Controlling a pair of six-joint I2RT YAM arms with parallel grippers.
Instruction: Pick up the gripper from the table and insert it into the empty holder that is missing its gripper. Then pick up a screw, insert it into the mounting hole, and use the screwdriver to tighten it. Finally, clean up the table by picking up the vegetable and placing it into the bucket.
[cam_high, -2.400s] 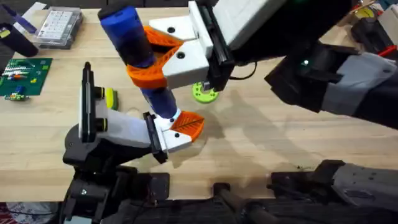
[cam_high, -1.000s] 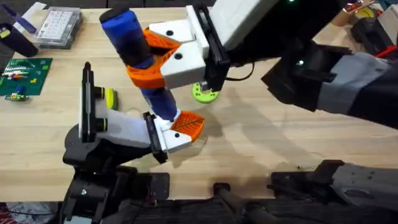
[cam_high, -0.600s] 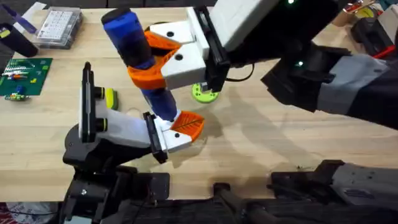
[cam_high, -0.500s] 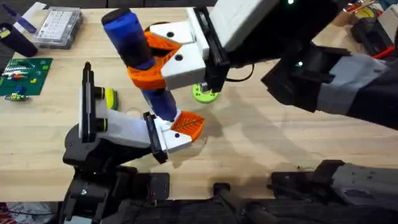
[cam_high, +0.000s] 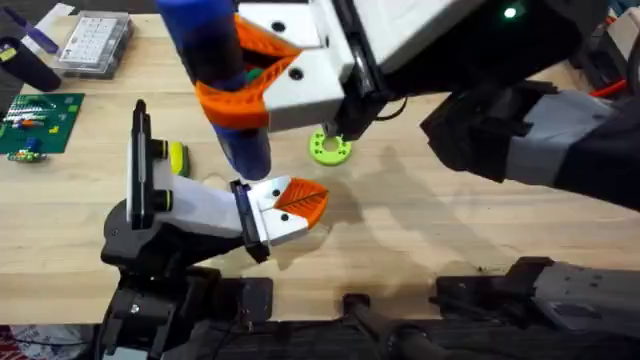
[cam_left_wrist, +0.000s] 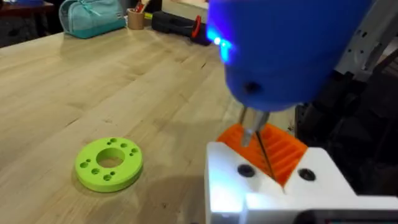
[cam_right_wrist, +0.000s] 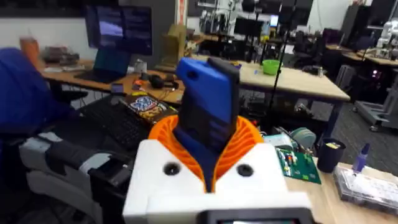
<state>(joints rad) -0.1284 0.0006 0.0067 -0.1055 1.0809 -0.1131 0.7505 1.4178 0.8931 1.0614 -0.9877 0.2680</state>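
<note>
While the right gripper (cam_high: 245, 85) clamps the screwdriver (cam_high: 215, 75) between its orange pads, the tool stands nearly upright, long axis running from the blue body near the overhead cam down to the thin metal tip (cam_left_wrist: 256, 143) seen in the left wrist view.

That tip hangs just above the left gripper (cam_high: 290, 205), whose white fingers w/ orange ribbed pads (cam_left_wrist: 273, 146) look close together; whether they pinch anything can't be told. The tip appears apart from the pad, not touching. The mounting hole and screw aren't made out.

Key relation for the next move: the tool sits straight over the left arm's fingers, so the right arm is the one to act, and by the look of it any re-seat means coming down along the tool's own axis w/ little sideways room.

Elsewhere on the table (cam_high: 420, 220): the bright green ring (cam_high: 329, 147) lies just beyond the left gripper, well clear of the tip. A small yellow-green piece, prob. the vegetable (cam_high: 177, 156), rests beside the black stand (cam_high: 142, 170) at the left arm's side, nearer that arm than the right. Cleanup looks not yet begun.
</note>
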